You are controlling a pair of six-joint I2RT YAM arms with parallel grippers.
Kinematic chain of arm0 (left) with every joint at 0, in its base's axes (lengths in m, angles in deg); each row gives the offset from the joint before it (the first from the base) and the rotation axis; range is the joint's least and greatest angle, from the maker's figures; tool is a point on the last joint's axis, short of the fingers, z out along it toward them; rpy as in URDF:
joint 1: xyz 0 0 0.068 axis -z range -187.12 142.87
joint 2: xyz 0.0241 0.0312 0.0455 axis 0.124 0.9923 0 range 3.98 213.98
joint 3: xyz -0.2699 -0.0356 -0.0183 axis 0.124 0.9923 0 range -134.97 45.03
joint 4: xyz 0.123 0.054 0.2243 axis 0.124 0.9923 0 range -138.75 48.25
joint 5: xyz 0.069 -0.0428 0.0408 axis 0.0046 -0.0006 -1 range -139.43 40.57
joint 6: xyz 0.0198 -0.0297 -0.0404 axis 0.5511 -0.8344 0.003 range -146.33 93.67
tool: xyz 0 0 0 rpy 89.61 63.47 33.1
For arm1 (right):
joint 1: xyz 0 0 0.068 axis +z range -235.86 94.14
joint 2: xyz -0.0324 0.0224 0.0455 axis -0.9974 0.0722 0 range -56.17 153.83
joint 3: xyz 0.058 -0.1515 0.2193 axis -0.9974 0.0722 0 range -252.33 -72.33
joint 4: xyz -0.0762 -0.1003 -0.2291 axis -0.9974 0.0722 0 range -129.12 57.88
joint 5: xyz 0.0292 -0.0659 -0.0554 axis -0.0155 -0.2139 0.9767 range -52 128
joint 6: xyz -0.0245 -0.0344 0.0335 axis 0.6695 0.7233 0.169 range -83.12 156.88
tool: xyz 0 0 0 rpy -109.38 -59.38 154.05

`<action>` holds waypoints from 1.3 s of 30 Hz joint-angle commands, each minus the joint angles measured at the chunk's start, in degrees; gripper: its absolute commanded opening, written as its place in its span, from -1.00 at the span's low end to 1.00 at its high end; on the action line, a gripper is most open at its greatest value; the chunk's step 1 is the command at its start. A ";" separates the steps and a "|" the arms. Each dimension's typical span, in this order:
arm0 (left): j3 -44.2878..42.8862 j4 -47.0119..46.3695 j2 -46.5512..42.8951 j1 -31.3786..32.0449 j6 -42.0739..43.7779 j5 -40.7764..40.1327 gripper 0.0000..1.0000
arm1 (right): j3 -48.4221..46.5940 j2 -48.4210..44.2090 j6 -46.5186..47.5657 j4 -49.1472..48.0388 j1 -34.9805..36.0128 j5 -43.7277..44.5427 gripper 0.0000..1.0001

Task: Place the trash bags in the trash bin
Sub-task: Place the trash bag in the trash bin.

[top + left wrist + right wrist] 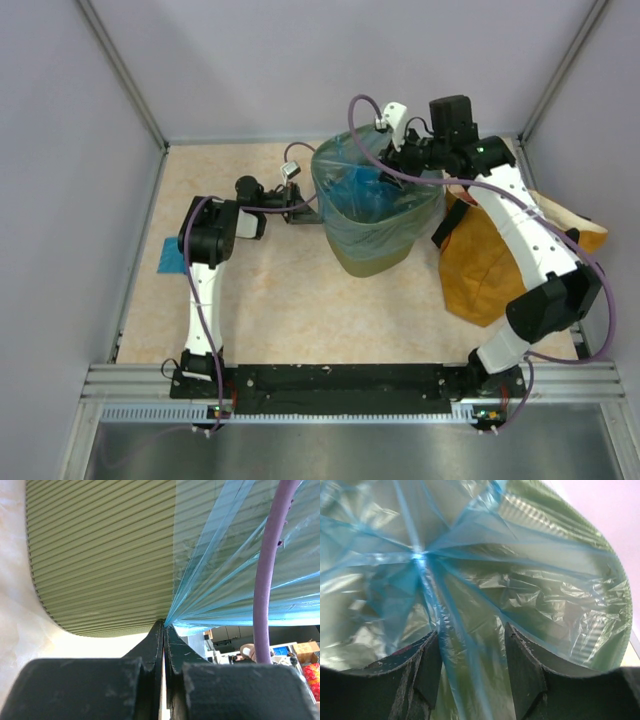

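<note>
Grey walls [300, 60] close in a pale beige table [280, 300]. The green mesh bin [375, 262] stands upright a little past the table's middle toward 12 o'clock, with its long axis vertical, its mouth facing up and its narrower base on the table. A large light-blue bag [365, 195] lines it, with crinkled film filling the inside and folding out over the rim. At the bin's 9 o'clock side the left gripper [300, 207] is closed, pinching a gathered pleat of the bag against the outer wall. At the rim's 1 o'clock corner the right gripper [405, 155] points down into the mouth, its jaws apart with a strand of film running loosely between them. A small folded bag [170, 256] lies flat at the table's 9 o'clock edge. An orange sack [485, 265] slumps at 3 o'clock.
</note>
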 commanded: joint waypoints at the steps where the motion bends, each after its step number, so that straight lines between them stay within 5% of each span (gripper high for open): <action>1: 0.59 -17.41 -0.08 0.22 1.46 -0.36 -1.00 | 0.79 1.83 4.83 0.36 0.06 6.15 -0.02; 25: 0.50 -20.32 0.19 0.30 -0.21 -0.27 -1.00 | 10.29 4.82 17.22 1.24 0.41 24.61 -0.13; 39: 1.99 -20.67 -3.24 -0.22 2.43 1.75 -0.93 | 8.53 3.24 16.26 0.80 1.20 25.50 0.12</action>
